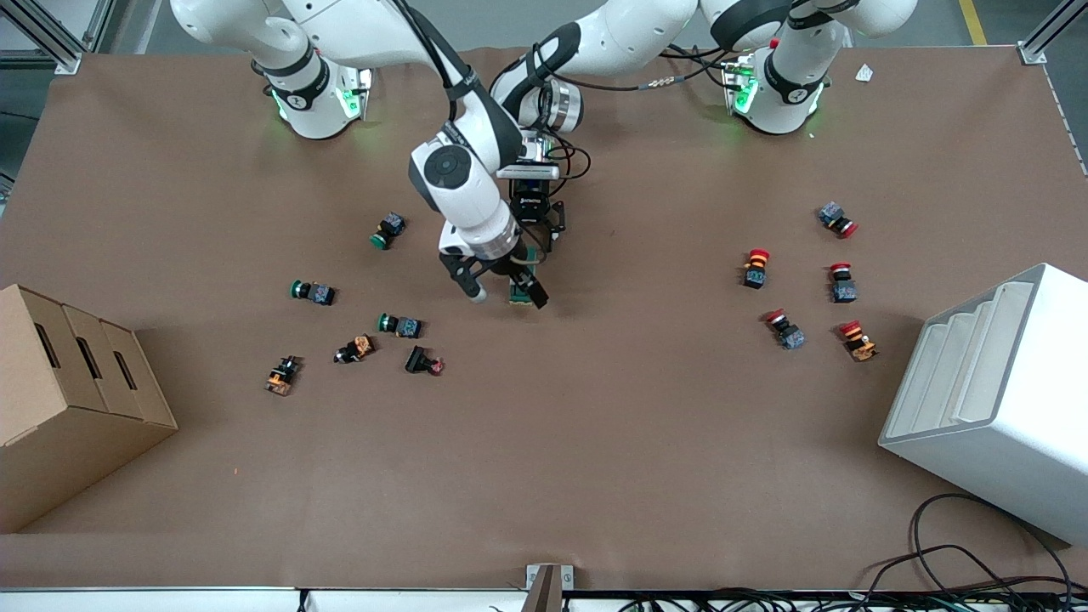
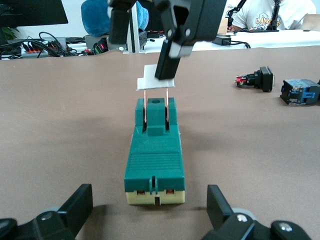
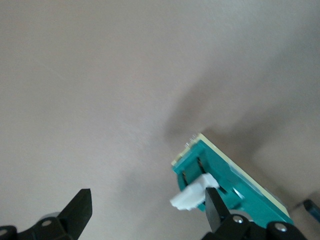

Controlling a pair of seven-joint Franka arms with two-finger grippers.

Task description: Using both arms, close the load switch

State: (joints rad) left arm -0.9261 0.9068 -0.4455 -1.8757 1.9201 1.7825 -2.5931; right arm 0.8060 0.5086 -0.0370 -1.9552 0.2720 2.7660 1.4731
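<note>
Brown surface (image 1: 595, 442) held the load switch (image 2: 155, 160) at mid-table, under both arms. Left tool (image 2: 150, 217) straddled its base, spread apart; right tool (image 3: 145, 212), also spread, touched the raised white lever (image 2: 156, 79). Next it likely needs pressing down. Only the left wrist view showed the lever's copper legs.

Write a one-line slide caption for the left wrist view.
Open left gripper straddles the dark green rectangular load switch while the right gripper's finger touches its raised white lever.

The green switch (image 2: 155, 160) is lying flat mid-table, its white lever (image 2: 156, 80) standing raised on copper rods.
</note>
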